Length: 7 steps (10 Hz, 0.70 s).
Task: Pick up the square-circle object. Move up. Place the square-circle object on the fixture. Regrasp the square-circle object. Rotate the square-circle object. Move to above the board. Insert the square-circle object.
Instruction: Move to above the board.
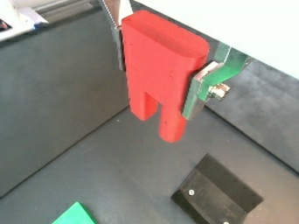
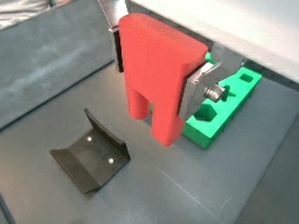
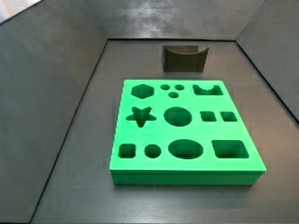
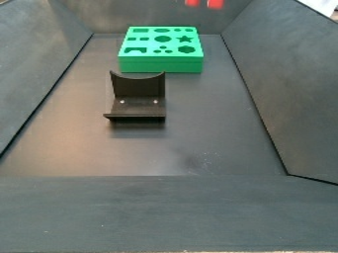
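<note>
In both wrist views my gripper (image 1: 159, 77) (image 2: 156, 79) is shut on the square-circle object (image 1: 158, 61) (image 2: 158, 66), a red oblong block held with its two legs pointing down, well above the floor. The silver fingers (image 1: 201, 87) (image 2: 194, 87) press on its two sides. In a side view only a red bit of the block (image 4: 208, 3) shows at the top edge, above the far end of the board (image 4: 161, 46). The dark fixture (image 4: 134, 96) (image 3: 184, 57) stands on the floor apart from the board (image 3: 181, 131). The fixture also shows below the block in both wrist views (image 1: 219, 194) (image 2: 91, 157).
The dark bin's sloped walls (image 4: 40, 89) (image 3: 70, 79) enclose the floor on all sides. The green board shows in both wrist views (image 1: 76, 214) (image 2: 222, 105).
</note>
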Tool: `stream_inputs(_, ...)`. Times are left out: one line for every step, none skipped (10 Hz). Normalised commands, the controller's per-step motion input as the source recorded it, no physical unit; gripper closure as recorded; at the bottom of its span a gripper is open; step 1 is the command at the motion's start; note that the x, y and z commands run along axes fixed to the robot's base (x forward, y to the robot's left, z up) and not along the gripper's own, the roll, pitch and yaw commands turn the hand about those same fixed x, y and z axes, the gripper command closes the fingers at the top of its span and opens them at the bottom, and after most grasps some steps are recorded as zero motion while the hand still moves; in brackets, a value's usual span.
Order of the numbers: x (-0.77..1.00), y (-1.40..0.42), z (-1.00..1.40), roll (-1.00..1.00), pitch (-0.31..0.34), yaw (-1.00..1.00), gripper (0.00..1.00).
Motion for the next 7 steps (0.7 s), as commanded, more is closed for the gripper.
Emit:
stream_inputs(0.04, -0.05, 0.72, 0.12, 0.093, 0.06, 1.0)
stream_inputs(0.03, -0.03, 0.55, 0.11, 0.094, 0.06, 1.0)
stream_inputs(0.02, -0.01, 0.32, 0.1, 0.095, 0.06, 1.0)
stream_inputs(0.12, -1.0, 0.03, -0.03, 0.558, -0.11, 1.0)
stream_inputs(0.13, -1.0, -0.01, -0.02, 0.516, -0.09, 1.0)
stream_inputs(0.14, -1.0, 0.0, -0.02, 0.473, -0.06, 1.0)
stream_inputs(0.16, -1.0, 0.0, -0.05, 0.324, -0.02, 1.0)
